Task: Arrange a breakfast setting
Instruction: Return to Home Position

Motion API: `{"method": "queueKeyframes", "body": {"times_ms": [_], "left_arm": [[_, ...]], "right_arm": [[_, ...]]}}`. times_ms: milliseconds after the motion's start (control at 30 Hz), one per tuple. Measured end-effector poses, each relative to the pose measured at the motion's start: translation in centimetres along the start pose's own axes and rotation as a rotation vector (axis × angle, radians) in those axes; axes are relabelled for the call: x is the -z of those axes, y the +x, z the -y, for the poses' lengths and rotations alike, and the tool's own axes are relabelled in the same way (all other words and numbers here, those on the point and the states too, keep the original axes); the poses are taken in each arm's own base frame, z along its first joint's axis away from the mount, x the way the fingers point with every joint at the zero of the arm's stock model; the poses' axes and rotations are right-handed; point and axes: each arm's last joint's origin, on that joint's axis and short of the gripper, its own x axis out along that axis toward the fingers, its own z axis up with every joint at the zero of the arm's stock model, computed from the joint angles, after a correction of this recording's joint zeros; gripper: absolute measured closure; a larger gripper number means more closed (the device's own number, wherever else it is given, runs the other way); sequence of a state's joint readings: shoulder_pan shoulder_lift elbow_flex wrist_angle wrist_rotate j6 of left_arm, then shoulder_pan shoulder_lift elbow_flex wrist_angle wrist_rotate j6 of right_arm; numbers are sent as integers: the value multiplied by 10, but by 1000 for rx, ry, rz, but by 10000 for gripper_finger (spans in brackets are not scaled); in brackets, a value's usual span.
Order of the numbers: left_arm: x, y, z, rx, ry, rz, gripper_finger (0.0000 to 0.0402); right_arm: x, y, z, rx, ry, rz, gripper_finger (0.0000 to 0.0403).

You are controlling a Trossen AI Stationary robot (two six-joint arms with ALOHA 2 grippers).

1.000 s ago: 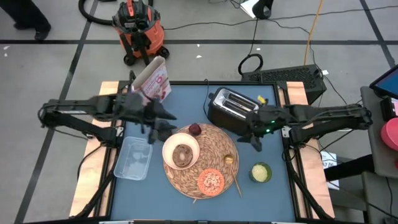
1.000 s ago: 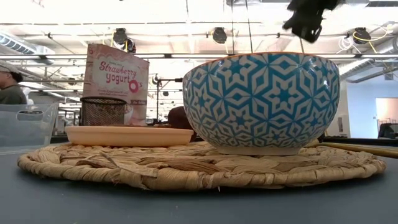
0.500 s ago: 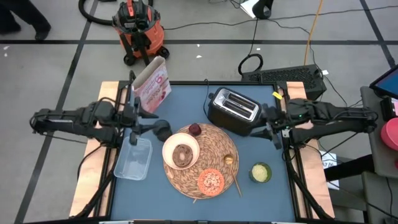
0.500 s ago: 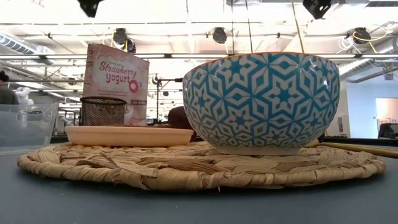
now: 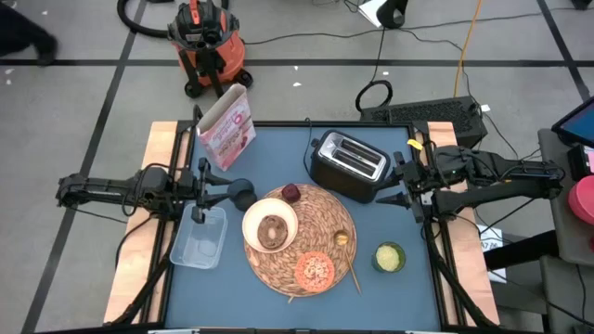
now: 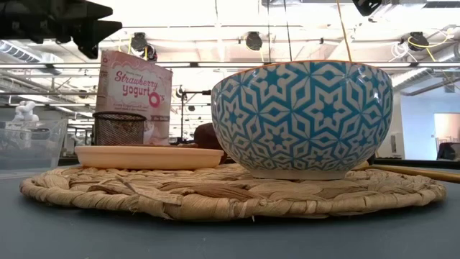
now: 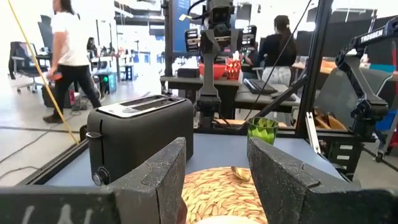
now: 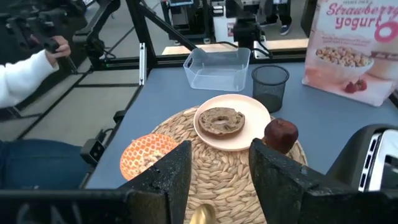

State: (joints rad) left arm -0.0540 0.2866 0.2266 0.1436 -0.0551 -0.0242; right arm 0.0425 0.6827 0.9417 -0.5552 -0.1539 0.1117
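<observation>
Placemat [image 5: 325,215] sits mid-table carrying plate [image 5: 270,225], apple [image 5: 290,193], orange dish [image 5: 315,269] and spoon [image 5: 343,241]; setting looks done. Left gripper [image 7: 216,144] is near the table's left edge, right gripper [image 8: 221,147] by the toaster [image 5: 348,167]. Both have fingers apart, empty. Step: homing. Next: park both arms.

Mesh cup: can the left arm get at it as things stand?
Probably yes. The left pincer is open and points level, well above the mesh cup, with nothing between them. The clear tub lies to one side and the cereal box to the other, neither in the path.
</observation>
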Motion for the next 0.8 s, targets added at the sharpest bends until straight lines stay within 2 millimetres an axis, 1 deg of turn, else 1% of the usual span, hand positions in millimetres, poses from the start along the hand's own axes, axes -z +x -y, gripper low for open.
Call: {"method": "queueKeyframes", "body": {"times_ms": [167,467,567,800], "left_arm": [[18,-4,-1,1,-1,42,222],[39,-10,-2,2,-1,108,222],[45,-11,-2,2,-2,100,222],[44,-12,-2,1,16,117,222]], "right_arm": [[0,-7,-1,-5,-57,21,250],[3,-33,-5,-12,-69,100,252],[4,-42,-6,-16,-74,133,263],[5,-51,-8,-16,-113,167,307]]}}
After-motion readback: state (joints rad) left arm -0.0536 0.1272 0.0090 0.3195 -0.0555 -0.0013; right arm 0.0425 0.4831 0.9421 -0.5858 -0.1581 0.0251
